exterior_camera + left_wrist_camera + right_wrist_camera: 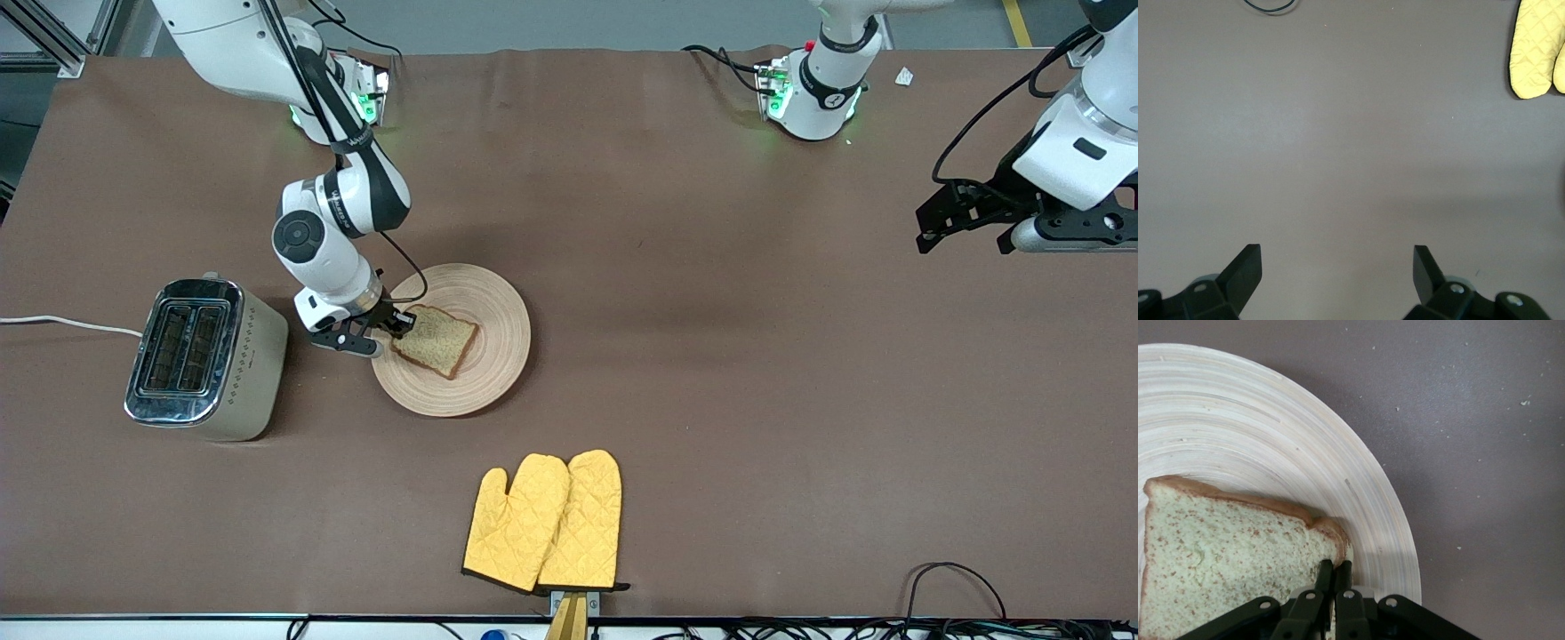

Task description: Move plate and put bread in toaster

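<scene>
On the plate [484, 356] beside the toaster [206, 358], the bread [436, 340] was pinched at one corner by the right claw [397, 325], so it could be torn or dropped if lifted, while the left claw [965, 233] was held spread, waiting.

oven mitts [544, 523] — yellow, quilted pair, side by side | table [756, 373] — brown mat

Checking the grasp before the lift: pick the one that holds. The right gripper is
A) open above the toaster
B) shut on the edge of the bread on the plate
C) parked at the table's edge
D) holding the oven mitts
B: the right gripper has its fingers pinched on a corner of the bread, which lies on the plate.
</scene>
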Motion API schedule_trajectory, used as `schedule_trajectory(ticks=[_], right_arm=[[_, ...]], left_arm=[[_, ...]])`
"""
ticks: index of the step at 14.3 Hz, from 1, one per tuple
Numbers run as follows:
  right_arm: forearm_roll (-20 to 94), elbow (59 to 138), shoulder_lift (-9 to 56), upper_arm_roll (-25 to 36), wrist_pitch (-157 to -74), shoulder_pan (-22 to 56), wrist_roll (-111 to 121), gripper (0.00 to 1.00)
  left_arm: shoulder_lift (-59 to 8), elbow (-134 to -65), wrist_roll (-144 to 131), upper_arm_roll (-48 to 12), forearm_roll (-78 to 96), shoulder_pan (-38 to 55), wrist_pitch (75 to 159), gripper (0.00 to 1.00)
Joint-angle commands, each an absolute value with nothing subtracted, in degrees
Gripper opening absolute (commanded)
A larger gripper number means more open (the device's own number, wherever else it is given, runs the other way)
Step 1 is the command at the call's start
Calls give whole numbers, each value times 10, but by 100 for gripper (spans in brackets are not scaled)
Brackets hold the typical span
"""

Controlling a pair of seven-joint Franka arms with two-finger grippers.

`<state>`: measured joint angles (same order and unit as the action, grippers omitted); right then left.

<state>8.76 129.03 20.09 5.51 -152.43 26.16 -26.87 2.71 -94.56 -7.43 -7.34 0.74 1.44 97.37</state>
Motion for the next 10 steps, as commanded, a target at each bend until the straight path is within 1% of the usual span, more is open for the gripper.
schedule_trajectory(ticks=[1, 2, 3, 6, 7, 8, 10], right_arm=[[97, 1311, 187, 56, -1530, 261, -258, 0], [97, 1305, 187, 55, -1522, 258, -256, 0], [97, 1277, 185, 56, -1468, 257, -256, 0], [91, 1147, 172, 61, -1234, 256, -262, 0], [81, 1111, 171, 67, -1179, 256, -259, 0], [40, 1074, 170, 72, -1126, 256, -258, 0], [-110, 1001, 171, 69, -1000, 260, -258, 0]], left_arm=[[25, -939, -68, -72, 17, 14, 976, 100], [24, -939, -68, -72, 17, 13, 976, 100], [24, -938, -68, -72, 17, 13, 976, 100], [24, -937, -68, -72, 17, 13, 976, 100], [24, -937, -68, -72, 17, 13, 976, 100], [24, -937, -68, -72, 18, 14, 976, 100], [23, -937, -68, -72, 18, 14, 977, 100]])
